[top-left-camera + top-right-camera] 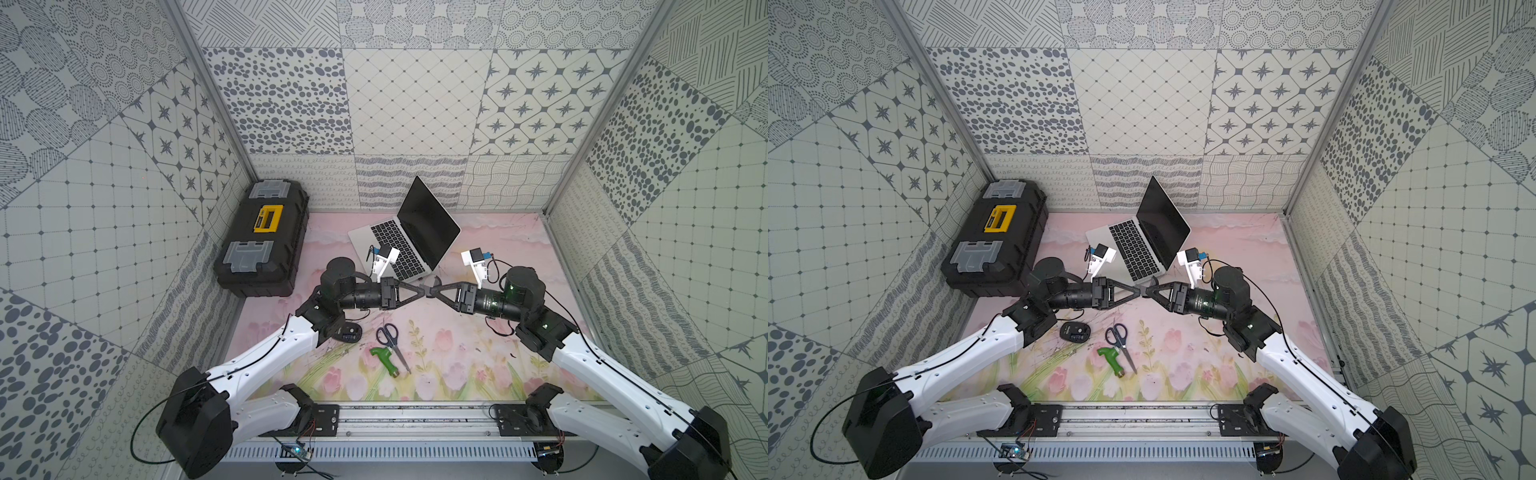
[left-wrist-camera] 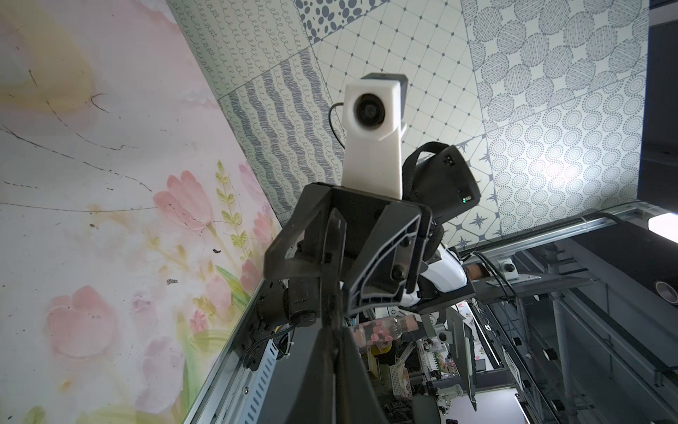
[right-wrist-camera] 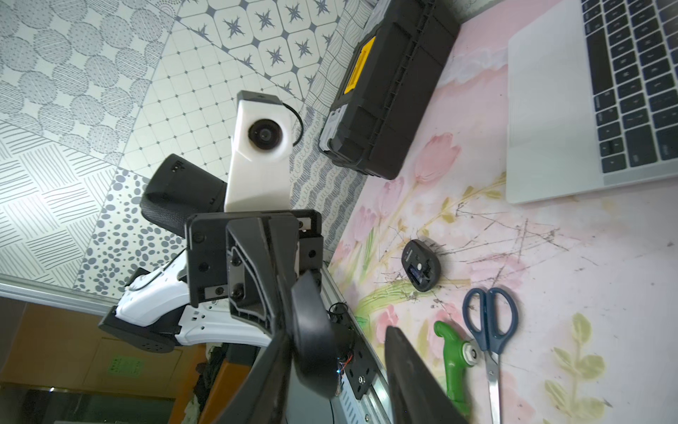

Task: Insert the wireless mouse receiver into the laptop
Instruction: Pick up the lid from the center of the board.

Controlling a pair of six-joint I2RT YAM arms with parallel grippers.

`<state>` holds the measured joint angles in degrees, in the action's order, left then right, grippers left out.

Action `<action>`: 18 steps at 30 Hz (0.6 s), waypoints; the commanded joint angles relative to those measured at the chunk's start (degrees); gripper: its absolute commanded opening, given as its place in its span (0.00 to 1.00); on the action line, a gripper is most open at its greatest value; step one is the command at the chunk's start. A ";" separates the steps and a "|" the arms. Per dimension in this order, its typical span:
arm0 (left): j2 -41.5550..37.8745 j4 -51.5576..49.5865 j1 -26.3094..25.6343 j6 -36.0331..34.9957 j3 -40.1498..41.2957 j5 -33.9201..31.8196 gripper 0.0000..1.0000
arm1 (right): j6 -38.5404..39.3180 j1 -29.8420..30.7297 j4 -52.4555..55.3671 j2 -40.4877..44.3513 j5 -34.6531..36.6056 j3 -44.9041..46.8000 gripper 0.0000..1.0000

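Fingers [image 1: 417,289] of left arm tight together; toolbox [image 1: 262,249] lid down, contents hidden

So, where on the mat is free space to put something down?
Bare mat lies between the laptop and the right wall, and between the scissors and the right arm. Crowded spots: the wireless mouse, scissors and green tool together, and where the left gripper and right gripper meet before the laptop.
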<state>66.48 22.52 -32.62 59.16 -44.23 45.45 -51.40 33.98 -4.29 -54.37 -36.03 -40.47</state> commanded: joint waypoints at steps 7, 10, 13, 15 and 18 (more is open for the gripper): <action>-0.01 0.13 -1.04 0.89 0.05 2.70 0.00 | -3.96 -0.19 -11.31 -0.29 -2.57 2.37 0.13; -0.68 -4.03 -1.04 -1.94 -0.48 1.95 0.03 | -4.14 -0.16 -10.98 0.51 -2.64 3.08 0.00; -2.58 -16.48 -0.72 -11.40 -2.94 -1.47 0.58 | -2.19 -0.26 -5.92 3.17 -0.92 3.27 0.00; -4.32 -28.99 -0.41 -23.61 -6.08 -5.94 0.74 | 0.36 -0.23 0.74 5.07 1.31 2.76 0.00; -7.19 -45.33 -0.36 -39.22 -9.39 -17.23 0.84 | 4.06 -0.28 9.39 6.86 3.92 2.87 0.00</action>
<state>62.48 3.95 -33.19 48.03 -49.08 41.04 -52.14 33.93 -3.27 -49.41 -35.40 -38.02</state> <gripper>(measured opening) 0.822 0.098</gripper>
